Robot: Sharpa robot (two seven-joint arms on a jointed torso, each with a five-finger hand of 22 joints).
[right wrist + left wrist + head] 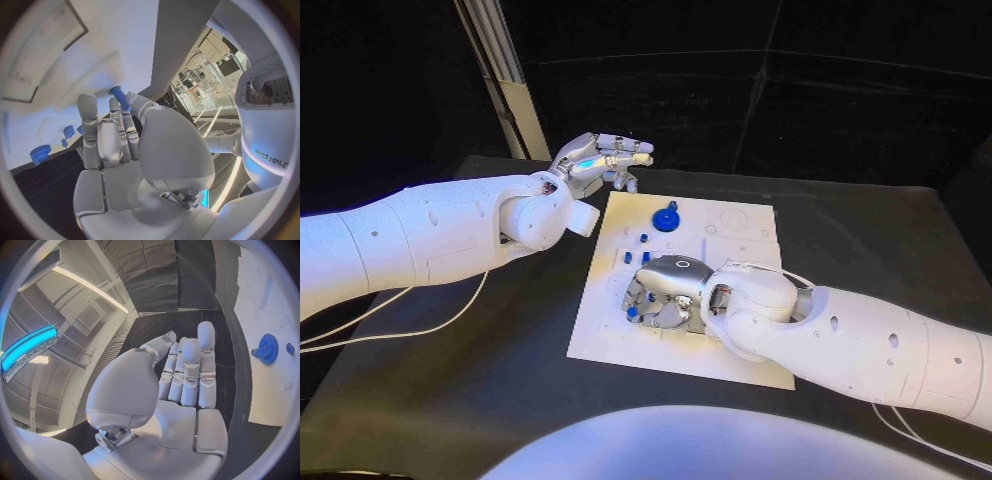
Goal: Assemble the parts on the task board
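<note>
The white task board (747,225) lies in the middle of the black table. A blue gear (668,217) stands near its far end, seen as well in the left wrist view (269,348) and the right wrist view (40,154). Small blue pegs (636,239) stand just nearer than the gear. My right hand (678,288) rests low on the board's middle, over a recess with blue parts (635,312). It pinches a short blue peg (118,97) between thumb and fingertip. My left hand (603,160) hovers off the board's far left corner, fingers partly curled, holding nothing.
A pale upright post (502,80) stands behind the left hand at the table's back edge. White cables (401,325) trail from the left arm over the table. Bare black table (473,400) lies to the left of the board.
</note>
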